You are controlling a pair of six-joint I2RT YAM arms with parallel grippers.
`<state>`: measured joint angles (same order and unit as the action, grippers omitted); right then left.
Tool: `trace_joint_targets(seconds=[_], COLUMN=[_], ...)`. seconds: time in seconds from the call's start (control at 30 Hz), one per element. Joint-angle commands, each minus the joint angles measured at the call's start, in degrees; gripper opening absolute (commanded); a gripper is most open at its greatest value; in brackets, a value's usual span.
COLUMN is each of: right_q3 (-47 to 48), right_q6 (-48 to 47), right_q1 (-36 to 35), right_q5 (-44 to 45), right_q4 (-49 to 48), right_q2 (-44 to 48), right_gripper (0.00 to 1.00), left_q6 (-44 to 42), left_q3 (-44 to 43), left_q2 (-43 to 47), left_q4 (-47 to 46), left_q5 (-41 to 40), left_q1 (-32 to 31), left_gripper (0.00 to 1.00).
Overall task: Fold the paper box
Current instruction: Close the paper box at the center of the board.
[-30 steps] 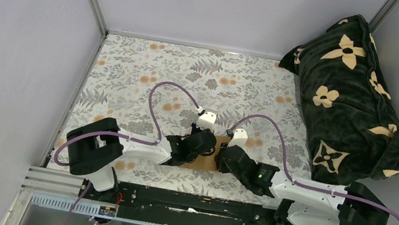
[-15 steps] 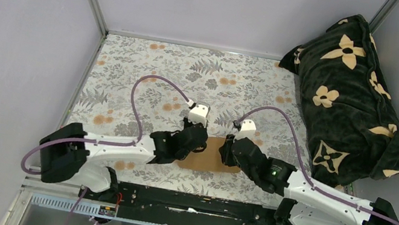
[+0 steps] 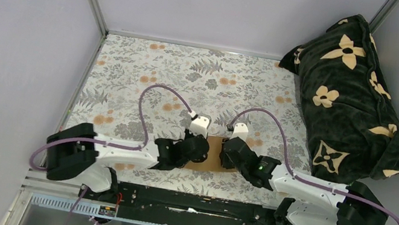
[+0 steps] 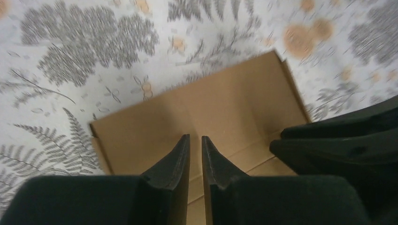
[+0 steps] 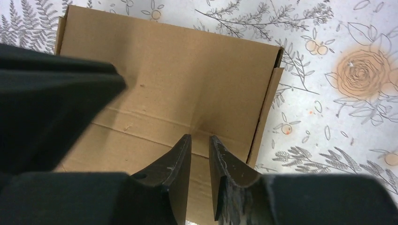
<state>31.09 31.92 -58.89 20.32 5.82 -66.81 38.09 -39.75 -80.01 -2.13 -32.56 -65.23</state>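
Note:
The paper box is a flat brown cardboard piece with creases, lying on the floral tablecloth between my two arms. It fills part of the left wrist view and of the right wrist view. My left gripper hovers low over the box's left half, its tips a narrow slit apart with nothing between them. Over the right half, near a crease, my right gripper is likewise barely open and empty. Each wrist view shows the other gripper's black body at its edge.
A dark blanket with cream flowers is heaped at the back right. Grey walls enclose the floral cloth on three sides. A black rail runs along the near edge by the arm bases.
Half a second ago the arms stood wider apart with more cardboard showing. Both grippers have drawn back in toward the box's middle. The jaws look unchanged.

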Motion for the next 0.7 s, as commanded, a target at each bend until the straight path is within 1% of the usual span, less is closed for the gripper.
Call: trace_joint_targets(seconds=[0.0,0.07,0.13,0.3,0.43,0.57,0.67], right_q3=[-0.8,-0.8,-0.5,4.5,6.9,5.3,1.0], right_q6=[0.9,1.0,0.8,-1.9,-2.9,-2.1,-0.8], right_q1=[0.5,0.5,0.5,0.5,0.7,2.1,5.6], right_q5=[-2.9,-2.8,-1.9,0.5,2.5,4.3,1.9], right_q4=[-2.1,-2.0,-1.3,4.4,7.6,9.9,8.4], right_q2=[-3.2,-3.0,-1.0,4.0,7.5,9.5,12.2], right_gripper=[0.28,0.28,0.28,0.29,0.30,0.31,0.34], left_q6=[4.8,5.5,5.0,1.3,-0.3,2.2,6.7], left_q3=[0.8,0.5,0.1,-3.8,-5.7,-4.6,-1.8], left_q2=[-6.3,-7.7,-6.8,0.5,6.5,13.4,17.2], left_q4=[-1.8,-1.5,-0.7,5.4,9.3,13.8,18.5], left_q5=[2.4,2.1,1.4,-2.5,-3.8,-4.7,-5.8], left_q1=[-0.9,-1.2,-1.2,-1.2,-1.2,-1.2,-1.2], left_gripper=[0.20,0.20,0.20,0.21,0.24,0.26,0.26])
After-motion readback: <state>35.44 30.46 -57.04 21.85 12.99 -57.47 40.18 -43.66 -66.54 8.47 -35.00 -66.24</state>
